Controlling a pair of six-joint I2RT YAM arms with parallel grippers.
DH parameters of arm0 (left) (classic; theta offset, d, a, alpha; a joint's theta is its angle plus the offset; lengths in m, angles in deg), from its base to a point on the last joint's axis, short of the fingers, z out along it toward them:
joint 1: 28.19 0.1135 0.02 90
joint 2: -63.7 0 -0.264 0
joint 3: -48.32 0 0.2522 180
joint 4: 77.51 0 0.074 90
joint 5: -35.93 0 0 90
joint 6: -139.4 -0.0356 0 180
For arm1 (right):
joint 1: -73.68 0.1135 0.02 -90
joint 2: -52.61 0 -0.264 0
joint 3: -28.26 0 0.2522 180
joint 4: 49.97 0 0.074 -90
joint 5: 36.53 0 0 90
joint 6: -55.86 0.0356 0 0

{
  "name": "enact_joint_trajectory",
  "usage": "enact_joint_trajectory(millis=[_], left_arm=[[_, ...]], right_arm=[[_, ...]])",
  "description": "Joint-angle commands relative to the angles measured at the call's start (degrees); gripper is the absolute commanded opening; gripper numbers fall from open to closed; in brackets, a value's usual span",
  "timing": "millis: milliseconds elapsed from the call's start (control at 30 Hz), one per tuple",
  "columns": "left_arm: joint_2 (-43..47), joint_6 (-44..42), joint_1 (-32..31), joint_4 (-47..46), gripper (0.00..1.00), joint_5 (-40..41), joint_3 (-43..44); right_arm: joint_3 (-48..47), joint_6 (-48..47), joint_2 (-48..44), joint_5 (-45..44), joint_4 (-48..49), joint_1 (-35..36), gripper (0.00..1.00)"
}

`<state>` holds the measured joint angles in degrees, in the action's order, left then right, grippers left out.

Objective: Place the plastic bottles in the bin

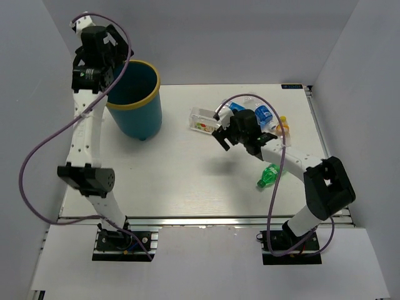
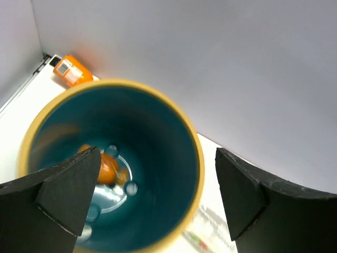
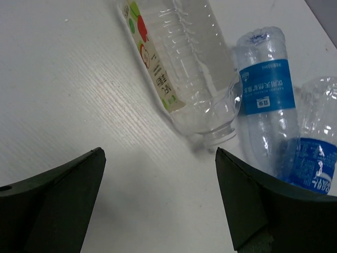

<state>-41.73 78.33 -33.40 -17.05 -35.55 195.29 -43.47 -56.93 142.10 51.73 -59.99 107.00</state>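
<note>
Both pairs of jaws stand wide apart, gripping nothing. The left gripper [image 2: 158, 158] hangs over the mouth of the bin [image 2: 121, 83], and an orange bottle [image 2: 109, 167] lies at its bottom. The right gripper [image 3: 159, 158] hovers above the table, near the white-labelled bottle [image 3: 184, 58] and two blue-labelled bottles [image 3: 263, 89]. A green bottle [image 1: 269, 175] lies nearer that arm's base.

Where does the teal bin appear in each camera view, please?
Top external: the bin stands upper left, at the table's far left.
Left wrist: it fills the centre, seen from above.
Right wrist: not in it.
Shared landmark: the white table, visible in all three.
</note>
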Motion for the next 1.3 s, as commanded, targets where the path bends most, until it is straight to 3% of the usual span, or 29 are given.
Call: enact_joint_trajectory(millis=[0,67,100,167,200,300,333,433,633,800,1267], left_arm=[[11.6,0.7,-0.1,1.0,0.98,-2.0,-8.4],[19.9,2.3,-0.1,-1.0,0.98,-1.0,-17.3],[23.3,4.5,-0.1,-2.2,0.98,-0.3,-28.1],[30.5,7.0,-0.1,-8.9,0.98,-0.5,-40.3],[37.6,9.7,-0.1,-11.5,0.98,-1.5,-51.8],[48.6,15.4,-0.3,-18.6,0.98,-3.3,-65.3],[50.3,16.5,-0.3,-18.1,0.98,-2.9,-70.8],[54.4,16.5,-0.3,-15.2,0.98,-0.7,-76.8],[58.0,15.4,-0.3,-9.8,0.98,0.1,-82.2],[58.1,14.9,-0.3,-6.7,0.98,2.5,-85.1],[58.6,13.6,-0.3,-2.0,0.98,7.9,-81.1]], right_arm=[[-6.4,-9.5,3.5,11.7,-2.0,-3.7,0.89],[-11.9,-13.7,7.5,15.0,-7.9,-3.8,0.89],[-13.9,-14.7,8.9,15.1,-10.0,-3.9,0.9],[-19.1,-16.1,13.3,14.0,-14.0,-3.9,0.89],[-20.2,-16.6,14.6,13.3,-14.6,-4.2,0.89],[-24.7,-16.3,19.1,9.9,-16.0,-4.4,0.89],[-25.5,-16.2,20.0,8.0,-16.4,-4.4,0.89],[-26.0,-16.5,21.8,7.5,-15.6,-5.6,0.89],[-25.3,-21.0,21.8,13.2,-20.7,-8.9,0.89],[-24.1,-22.8,22.6,12.6,-21.7,-10.5,0.89],[-26.8,-20.8,29.7,11.3,-17.6,-11.5,0.89]])
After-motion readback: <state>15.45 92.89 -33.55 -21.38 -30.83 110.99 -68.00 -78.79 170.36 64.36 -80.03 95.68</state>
